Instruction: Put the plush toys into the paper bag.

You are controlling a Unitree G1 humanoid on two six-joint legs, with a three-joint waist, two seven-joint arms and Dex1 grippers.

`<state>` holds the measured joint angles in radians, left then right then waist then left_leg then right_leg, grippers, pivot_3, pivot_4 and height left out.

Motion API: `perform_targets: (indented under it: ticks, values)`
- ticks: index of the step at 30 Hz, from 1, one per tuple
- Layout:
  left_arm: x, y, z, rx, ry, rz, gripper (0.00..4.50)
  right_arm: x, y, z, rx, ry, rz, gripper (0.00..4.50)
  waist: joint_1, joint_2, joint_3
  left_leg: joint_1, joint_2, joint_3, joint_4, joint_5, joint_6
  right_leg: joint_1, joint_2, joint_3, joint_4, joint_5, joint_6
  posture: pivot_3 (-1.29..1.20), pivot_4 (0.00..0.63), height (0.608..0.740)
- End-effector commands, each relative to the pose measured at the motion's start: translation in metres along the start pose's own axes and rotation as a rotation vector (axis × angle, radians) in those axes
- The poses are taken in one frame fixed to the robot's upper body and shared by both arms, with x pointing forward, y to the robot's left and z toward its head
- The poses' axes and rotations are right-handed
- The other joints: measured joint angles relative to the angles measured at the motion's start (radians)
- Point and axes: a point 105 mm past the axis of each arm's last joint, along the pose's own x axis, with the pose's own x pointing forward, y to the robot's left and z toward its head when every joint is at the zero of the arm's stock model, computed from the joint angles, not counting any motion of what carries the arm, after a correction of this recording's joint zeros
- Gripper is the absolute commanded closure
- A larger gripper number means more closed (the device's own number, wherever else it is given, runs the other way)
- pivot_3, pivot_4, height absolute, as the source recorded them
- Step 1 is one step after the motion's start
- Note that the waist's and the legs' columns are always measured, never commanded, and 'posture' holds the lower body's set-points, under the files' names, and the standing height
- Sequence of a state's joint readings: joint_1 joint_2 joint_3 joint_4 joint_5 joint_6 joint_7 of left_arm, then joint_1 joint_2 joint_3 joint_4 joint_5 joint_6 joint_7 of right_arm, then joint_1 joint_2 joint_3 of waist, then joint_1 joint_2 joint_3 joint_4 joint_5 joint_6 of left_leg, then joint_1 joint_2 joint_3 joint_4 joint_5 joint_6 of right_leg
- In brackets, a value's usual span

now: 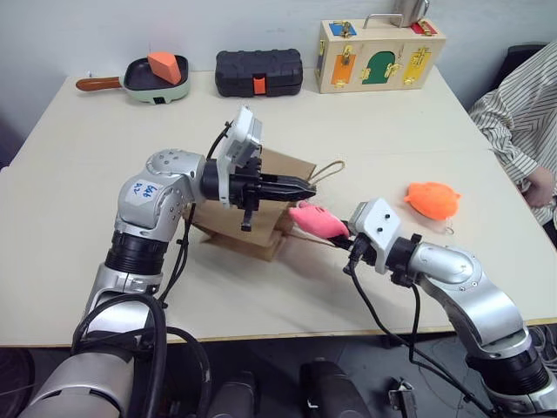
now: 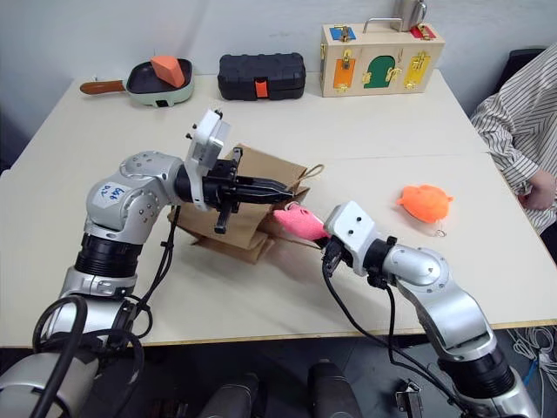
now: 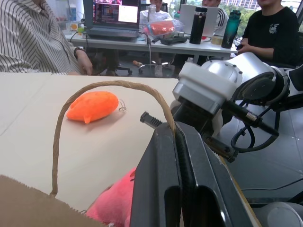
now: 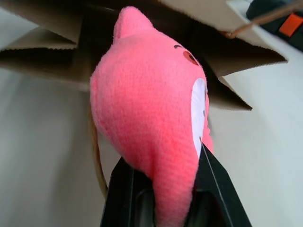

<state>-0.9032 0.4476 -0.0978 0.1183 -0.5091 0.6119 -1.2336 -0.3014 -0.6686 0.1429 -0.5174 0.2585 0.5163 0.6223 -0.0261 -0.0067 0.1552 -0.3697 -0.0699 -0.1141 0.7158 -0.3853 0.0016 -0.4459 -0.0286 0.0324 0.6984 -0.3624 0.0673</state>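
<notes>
Along the table's (image 1: 87,252) far edge stand a small pan (image 1: 155,83) holding a hard orange wedge (image 1: 165,66), a ribbed black case (image 1: 258,72) and a wooden latch box (image 1: 380,54); a person's striped sleeve (image 1: 518,117) reaches in from the right side. None of these crowd the work area.

The paper bag (image 2: 261,174), stiff brown kraft with a zigzag-cut rim, lies on its side mid-table, mouth toward the robot's right. The left gripper (image 1: 309,186) reaches level across it, fingers pressed together on a thin twine handle (image 3: 94,87), apparently lifting the mouth open.

The right gripper (image 4: 163,189) points forward-left, slightly downward, pinching the pink plush toy (image 4: 151,109), fuzzy and rounded with one ear showing, right at the bag's mouth. The orange plush toy (image 1: 432,199), smooth and plump, lies well apart on the table's right side.
</notes>
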Motion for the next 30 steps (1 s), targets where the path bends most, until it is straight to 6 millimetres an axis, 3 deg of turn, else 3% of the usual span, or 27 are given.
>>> perform_targets:
  ticks: [1,14,21,27,30]
  values:
    - [0.003,-0.007,0.01,0.05,-0.01,-0.023,4.5,0.001,-0.008,0.022,-0.244,-0.036,-0.017,4.37,-0.001,0.0,0.0,0.0,0.0,0.0,0.0,0.0,0.0,0.0,0.0,0.0,0.0,0.0,0.0,0.0,0.15,0.74]
    - [0.008,-0.009,0.016,0.051,-0.024,-0.042,4.5,0.051,0.01,0.014,-0.753,-0.087,0.058,4.37,-0.004,0.0,0.0,0.0,0.0,0.001,0.0,0.0,0.0,-0.001,0.001,0.0,0.0,0.0,0.0,0.0,0.15,0.74]
    - [0.014,-0.013,0.013,0.044,-0.025,-0.069,4.5,0.081,0.014,0.044,-0.798,-0.23,0.077,4.37,-0.012,0.0,0.0,0.0,0.0,0.0,0.0,0.0,0.0,-0.001,0.001,-0.001,0.001,0.0,0.0,0.0,0.15,0.74]
    - [0.017,-0.017,0.015,0.044,-0.03,-0.094,4.5,0.106,0.032,0.028,-0.713,-0.238,0.193,4.37,-0.014,0.0,0.0,0.001,0.0,0.0,0.0,0.0,0.0,-0.001,0.0,-0.002,0.001,0.0,0.0,0.0,0.15,0.74]
    - [0.016,-0.018,0.014,0.042,-0.024,-0.097,4.5,0.11,0.032,0.024,-0.69,-0.233,0.211,3.38,-0.017,0.0,0.0,0.001,0.0,0.0,0.0,0.0,0.0,-0.001,0.0,-0.002,0.001,0.0,0.0,0.0,0.15,0.74]
